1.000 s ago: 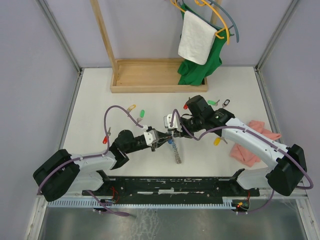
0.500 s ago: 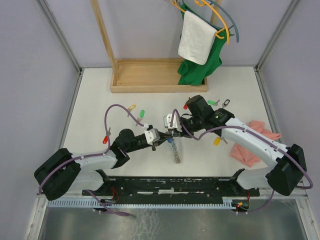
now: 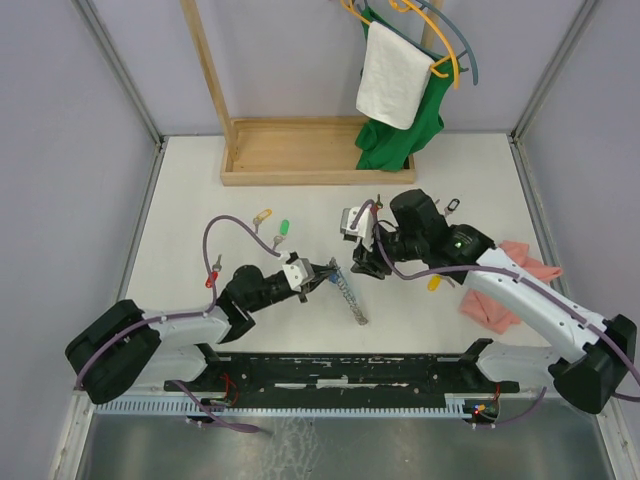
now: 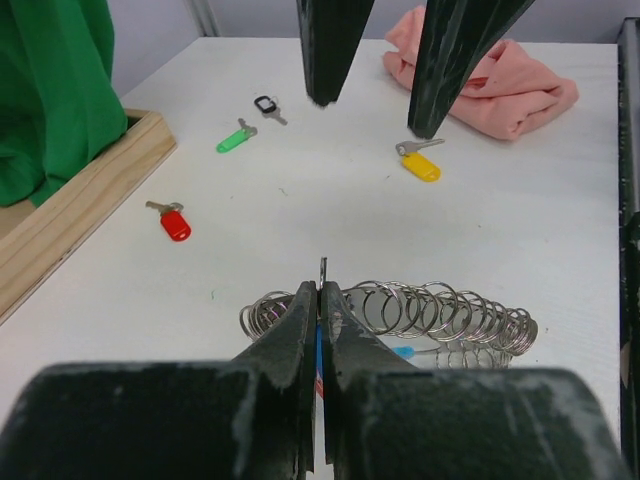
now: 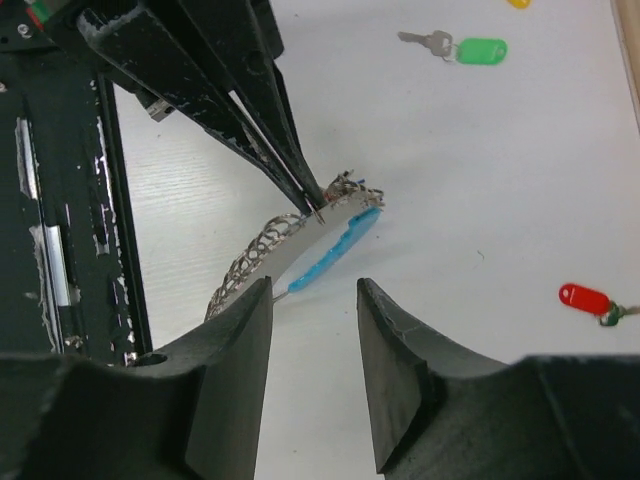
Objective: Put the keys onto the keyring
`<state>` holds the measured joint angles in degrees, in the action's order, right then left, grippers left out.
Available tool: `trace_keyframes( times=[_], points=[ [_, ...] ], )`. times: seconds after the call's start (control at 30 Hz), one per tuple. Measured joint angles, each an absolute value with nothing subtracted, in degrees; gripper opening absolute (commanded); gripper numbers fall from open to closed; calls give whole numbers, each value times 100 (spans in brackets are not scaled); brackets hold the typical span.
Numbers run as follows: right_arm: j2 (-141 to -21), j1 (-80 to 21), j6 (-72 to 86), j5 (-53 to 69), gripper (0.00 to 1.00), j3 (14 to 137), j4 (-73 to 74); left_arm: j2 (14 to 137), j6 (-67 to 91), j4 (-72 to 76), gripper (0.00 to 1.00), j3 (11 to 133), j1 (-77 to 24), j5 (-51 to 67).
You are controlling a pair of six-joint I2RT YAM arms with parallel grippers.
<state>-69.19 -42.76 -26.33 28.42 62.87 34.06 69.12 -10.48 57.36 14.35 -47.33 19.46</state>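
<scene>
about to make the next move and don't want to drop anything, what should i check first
1. left claw shut on the blue-tagged key: ok
2. that key threaded onto the keyring coil: cannot tell
3. right claw open, off the keyring: ok
4. all keys on the keyring: not ok; yellow key, red key and green key lie loose
5. loose keys uncovered, clear of the pink cloth: ok

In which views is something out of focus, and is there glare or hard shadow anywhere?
Left wrist: its own jaws, close to the lens, look soft, while the keyring is sharp. Right wrist: likewise, its near jaws are blurred and the table is sharp. Top external: even light, faint shadows, no glare.
</scene>
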Motion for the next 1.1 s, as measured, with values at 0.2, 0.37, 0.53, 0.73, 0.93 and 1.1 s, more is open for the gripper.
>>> trace_keyframes(
  times=[0.2,0.37,0.53,0.73,0.93,1.1],
  points=[
    [-6652,-4259,-1052,1752,54,6257,3629,6720,-1046,5791,3,1153,-4733,1546],
    [-6869,-3938,172,893,58,6145,4132,6482,-974,5843,3,963,-4733,1197],
    [-7026,-3238,1155,329,60,5784,4497,6136,-928,5857,3,836,-4733,834],
    [-7120,-2296,1922,-329,57,5330,4606,5752,-928,5850,3,757,-4731,600],
    [-7579,-1667,2377,-760,54,4921,4412,5730,-928,5833,3,740,-4733,589],
    [-8014,-1520,2635,-1039,48,4794,4145,5719,-928,5782,3,740,-4733,613]
  ],
)
